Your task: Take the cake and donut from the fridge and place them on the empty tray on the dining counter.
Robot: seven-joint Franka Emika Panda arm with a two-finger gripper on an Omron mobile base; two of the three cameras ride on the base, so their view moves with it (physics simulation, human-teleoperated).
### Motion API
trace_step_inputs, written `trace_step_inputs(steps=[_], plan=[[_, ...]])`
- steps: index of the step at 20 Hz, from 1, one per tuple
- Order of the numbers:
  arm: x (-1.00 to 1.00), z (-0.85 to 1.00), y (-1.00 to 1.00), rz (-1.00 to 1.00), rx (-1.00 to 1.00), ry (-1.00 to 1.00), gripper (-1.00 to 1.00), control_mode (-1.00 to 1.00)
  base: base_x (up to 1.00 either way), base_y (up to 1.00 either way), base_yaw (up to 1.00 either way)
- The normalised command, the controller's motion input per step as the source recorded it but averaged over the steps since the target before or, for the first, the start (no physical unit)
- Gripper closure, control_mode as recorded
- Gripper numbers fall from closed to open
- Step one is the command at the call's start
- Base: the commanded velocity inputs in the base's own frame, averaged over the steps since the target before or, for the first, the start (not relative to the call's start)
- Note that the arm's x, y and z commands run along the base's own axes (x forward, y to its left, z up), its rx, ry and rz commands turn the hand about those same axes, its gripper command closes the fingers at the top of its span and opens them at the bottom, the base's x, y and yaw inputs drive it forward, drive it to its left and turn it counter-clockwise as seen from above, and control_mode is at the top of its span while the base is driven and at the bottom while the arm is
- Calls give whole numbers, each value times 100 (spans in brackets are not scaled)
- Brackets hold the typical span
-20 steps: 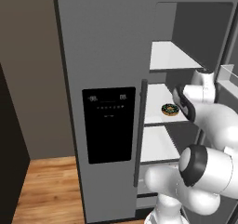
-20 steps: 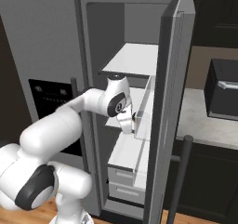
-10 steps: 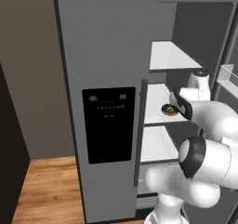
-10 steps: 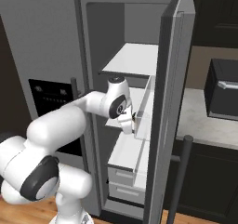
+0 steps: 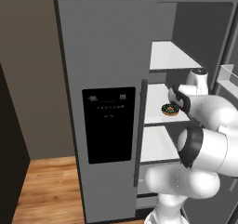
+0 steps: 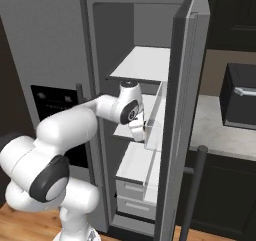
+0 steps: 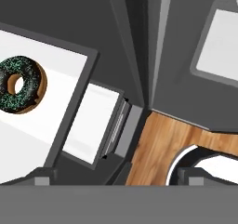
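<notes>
Around me is a kitchen with a warm wood plank floor (image 5: 51,186) and a plain taupe wall (image 5: 28,69) to my left. To my right stand dark cabinets (image 6: 225,195) under a pale speckled counter (image 6: 220,135), where a black appliance (image 6: 240,95) sits.

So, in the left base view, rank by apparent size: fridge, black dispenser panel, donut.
1. fridge, largest.
2. black dispenser panel.
3. donut, smallest; it sits deeper on the shelf, but the gap is too big for distance to matter.

Matt grey fridge (image 5: 100,46), wood-grain floor (image 5: 46,190)
</notes>
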Motion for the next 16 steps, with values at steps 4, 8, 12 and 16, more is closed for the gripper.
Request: trace_step_inputs(steps=[4, 8, 12, 16], plan=[[4, -8, 0, 0, 6, -1, -100, -100, 0, 0, 0], [1, -17, 0, 0, 3, 0, -100, -100, 0, 0, 0], [3, -27, 0, 0, 0, 0, -100, -100, 0, 0, 0], [3, -31, 0, 0, 0, 0, -100, -100, 0, 0, 0]])
